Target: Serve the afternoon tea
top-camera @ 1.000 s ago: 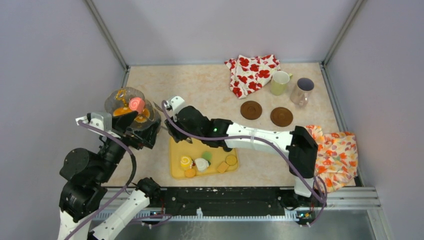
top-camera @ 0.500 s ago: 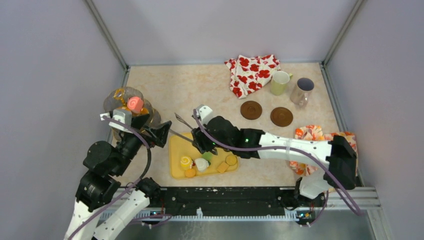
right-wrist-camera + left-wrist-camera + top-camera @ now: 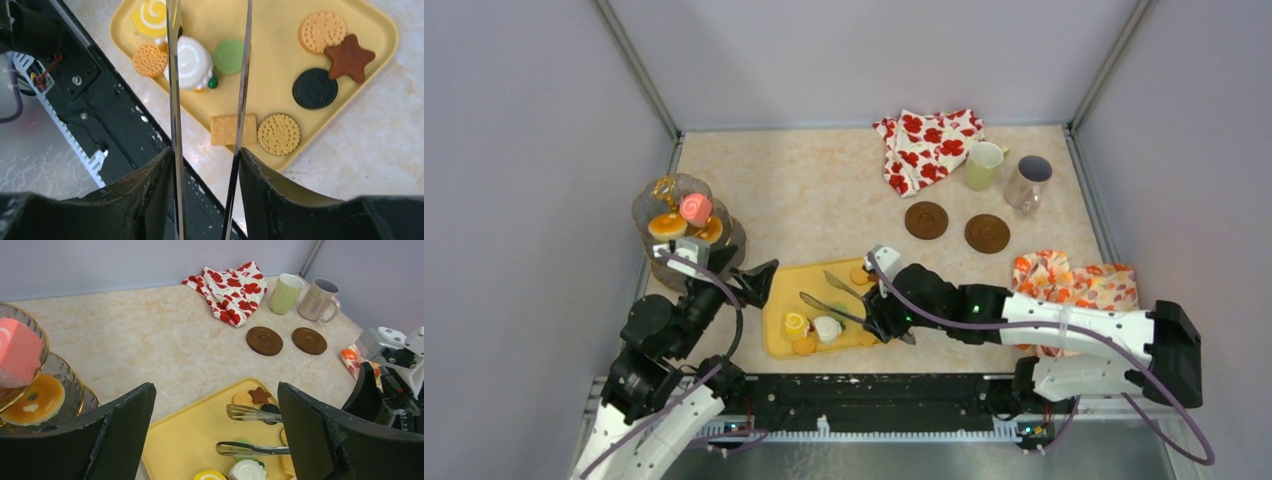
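The right pincer (image 3: pixel 205 165), half closed, grips long metal tongs (image 3: pixel 834 307). Their open tips hang over the yellow plastic tray (image 3: pixel 776 300) at the near edge of the worktop (image 3: pixel 824 190), where a yellow swirl roll (image 3: pixel 796 323) and round biscuits (image 3: pixel 279 134) lie. The left pincer (image 3: pixel 215 410) gapes wide and empty, just right of a tiered glass stand (image 3: pixel 646 208) carrying a pink swirl roll (image 3: pixel 695 208) and orange tarts (image 3: pixel 667 226). The pale-yellow mug (image 3: pixel 984 165) and greyish mug (image 3: pixel 1029 180) stand far right.

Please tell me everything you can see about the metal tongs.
The tongs are long, thin, shiny metal: two arms ending in flat, widened tips. The right gripper holds them between its fingers, pressing on both arms. The arms stand apart, so the tips are open. They reach over the yellow tray, above the toy sweets, with nothing seen between the tips.
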`<control>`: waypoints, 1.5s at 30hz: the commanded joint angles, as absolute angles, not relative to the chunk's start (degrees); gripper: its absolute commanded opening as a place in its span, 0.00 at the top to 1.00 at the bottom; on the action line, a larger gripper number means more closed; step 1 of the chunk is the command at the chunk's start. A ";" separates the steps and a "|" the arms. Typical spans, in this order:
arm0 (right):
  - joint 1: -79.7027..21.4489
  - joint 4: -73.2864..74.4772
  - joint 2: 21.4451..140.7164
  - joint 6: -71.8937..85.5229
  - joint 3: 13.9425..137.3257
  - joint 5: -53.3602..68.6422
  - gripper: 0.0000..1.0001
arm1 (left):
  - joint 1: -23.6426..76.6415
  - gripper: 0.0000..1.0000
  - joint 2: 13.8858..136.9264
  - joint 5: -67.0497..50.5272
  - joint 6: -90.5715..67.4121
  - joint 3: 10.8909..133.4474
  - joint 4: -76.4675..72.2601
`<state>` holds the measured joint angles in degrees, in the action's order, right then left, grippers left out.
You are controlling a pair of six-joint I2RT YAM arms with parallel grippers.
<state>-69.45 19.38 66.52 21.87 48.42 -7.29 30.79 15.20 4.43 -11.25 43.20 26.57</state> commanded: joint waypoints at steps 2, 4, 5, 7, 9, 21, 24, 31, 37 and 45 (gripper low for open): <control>-69.16 22.54 60.59 25.89 45.76 -7.42 0.51 | 30.59 0.01 11.22 4.37 -10.63 38.51 20.56; -69.09 23.74 59.34 26.26 45.02 -7.81 0.51 | 30.65 0.01 10.91 4.88 -9.99 37.99 19.86; -69.15 23.95 58.69 26.34 44.63 -7.66 0.51 | 30.63 0.01 11.01 5.38 -9.97 38.20 20.07; -69.11 23.81 57.82 26.45 43.76 -6.75 0.51 | 30.62 0.01 11.35 6.30 -9.55 38.29 20.34; -69.11 23.18 57.41 26.35 43.05 -4.46 0.51 | 30.67 0.01 11.73 6.31 -9.43 38.24 20.80; -69.19 21.90 59.37 24.49 41.12 2.48 0.49 | 30.65 0.01 11.98 5.28 -9.32 38.38 21.27; -69.24 22.57 59.79 24.10 41.05 2.72 0.49 | 30.67 0.01 11.95 5.49 -9.19 38.30 21.27; -70.05 22.26 61.70 24.76 40.41 1.47 0.49 | 30.64 0.01 12.04 5.44 -8.98 38.26 20.98; -70.92 24.01 61.30 24.59 41.89 0.18 0.48 | 30.67 0.01 12.66 5.20 -8.88 38.40 21.18; -71.03 23.60 59.55 24.79 42.63 0.66 0.47 | 30.62 0.01 12.74 4.84 -8.84 38.59 21.52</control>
<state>-70.39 24.97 61.49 25.08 40.51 1.17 30.79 12.16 5.37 -9.28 38.11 23.97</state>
